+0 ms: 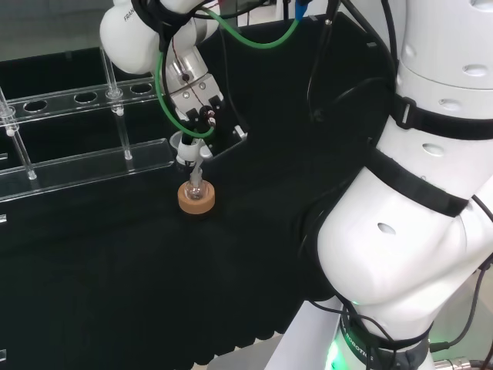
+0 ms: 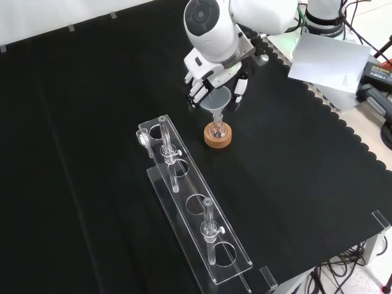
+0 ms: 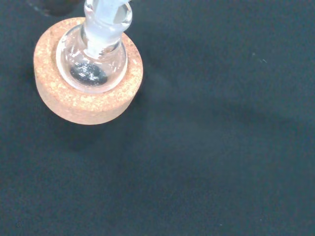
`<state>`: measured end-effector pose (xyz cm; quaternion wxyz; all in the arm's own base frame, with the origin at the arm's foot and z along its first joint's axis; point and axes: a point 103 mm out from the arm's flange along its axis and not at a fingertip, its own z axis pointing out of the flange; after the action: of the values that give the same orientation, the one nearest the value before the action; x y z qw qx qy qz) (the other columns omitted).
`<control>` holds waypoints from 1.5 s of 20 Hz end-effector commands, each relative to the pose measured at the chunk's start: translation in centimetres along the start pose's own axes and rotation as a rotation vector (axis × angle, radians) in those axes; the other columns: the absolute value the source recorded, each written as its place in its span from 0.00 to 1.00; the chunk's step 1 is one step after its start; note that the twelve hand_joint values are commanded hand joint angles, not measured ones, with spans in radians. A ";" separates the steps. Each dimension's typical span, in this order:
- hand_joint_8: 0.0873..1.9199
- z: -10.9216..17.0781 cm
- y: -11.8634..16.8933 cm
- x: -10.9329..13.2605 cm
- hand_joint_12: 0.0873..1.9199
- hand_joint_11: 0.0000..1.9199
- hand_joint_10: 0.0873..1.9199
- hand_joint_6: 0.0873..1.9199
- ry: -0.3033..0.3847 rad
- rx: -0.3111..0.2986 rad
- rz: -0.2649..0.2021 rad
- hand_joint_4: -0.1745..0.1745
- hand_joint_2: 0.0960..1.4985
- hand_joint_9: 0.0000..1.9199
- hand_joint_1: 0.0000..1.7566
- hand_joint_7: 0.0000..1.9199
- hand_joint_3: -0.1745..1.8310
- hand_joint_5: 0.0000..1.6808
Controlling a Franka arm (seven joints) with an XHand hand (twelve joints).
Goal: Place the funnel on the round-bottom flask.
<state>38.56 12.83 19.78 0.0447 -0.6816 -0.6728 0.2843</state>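
Note:
A small clear round-bottom flask [image 2: 217, 129] sits upright in a cork ring [image 2: 218, 139] near the middle of the cloth. The clear funnel [image 2: 217, 100] hangs right above it, its stem reaching down into the flask's neck. My hand [image 2: 211, 75] is over the funnel, with fingers [image 2: 196, 92] on one side of the cone and the thumb on the other, curled round it. In the head view the funnel [image 1: 187, 148] is just under the hand [image 1: 194, 92], above the flask [image 1: 197, 190] and cork ring [image 1: 196, 202]. The wrist view looks down on the flask [image 3: 92, 61] in its ring [image 3: 74, 103].
A long clear plastic rack [image 2: 195, 211] with upright glass tubes lies close to the flask's left in the front view; in the head view the rack [image 1: 77, 162] stands behind and left. A white sheet [image 2: 324, 58] lies beyond the cloth's scalloped edge.

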 end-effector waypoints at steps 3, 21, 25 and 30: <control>0.32 0.2 -0.1 0.1 0.63 0.30 0.21 0.26 0.002 -0.008 -0.004 0.46 0.73 0.45 0.48 0.29 0.00 0.37; 0.34 0.3 0.0 0.4 0.63 0.29 0.22 0.26 -0.005 -0.007 0.002 0.44 0.73 0.40 0.48 0.25 0.00 0.34; 0.34 0.6 0.2 0.4 0.63 0.29 0.22 0.26 -0.001 -0.005 0.005 0.43 0.73 0.40 0.48 0.24 0.00 0.33; 0.34 0.7 0.3 0.5 0.63 0.29 0.23 0.26 0.014 0.002 -0.001 0.42 0.73 0.38 0.48 0.22 0.00 0.32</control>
<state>38.50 13.04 19.08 0.0434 -0.6837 -0.6716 0.2821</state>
